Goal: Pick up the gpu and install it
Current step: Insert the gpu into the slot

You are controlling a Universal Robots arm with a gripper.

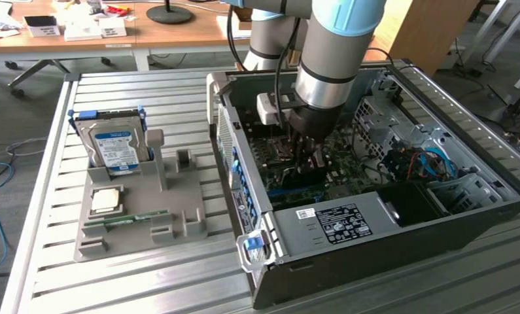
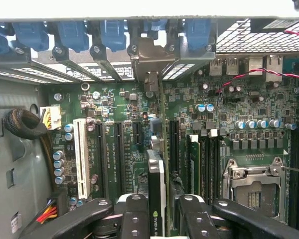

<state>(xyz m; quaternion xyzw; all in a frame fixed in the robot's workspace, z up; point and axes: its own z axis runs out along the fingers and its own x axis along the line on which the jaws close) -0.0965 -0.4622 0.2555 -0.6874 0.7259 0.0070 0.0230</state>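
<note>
In the exterior view, the arm reaches down into the open computer case (image 1: 469, 170) on the worktop (image 1: 155, 275); the hand (image 1: 311, 154) is low over the motherboard. In the wrist view, the hand (image 2: 158, 211) is closed on the gpu (image 2: 157, 174), which stands edge-on over the motherboard (image 2: 114, 107), its bracket at the case's rear slots.

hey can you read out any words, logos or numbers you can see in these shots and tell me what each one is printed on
"NVIDIA", partly cut off: on the edge of the gpu, standing on edge between the gripper fingers.
White sticker on the computer case power supply: print too small to read.
Blue-white label on the hard drive: unreadable.
White silkscreen on the motherboard: too blurred to read.
</note>
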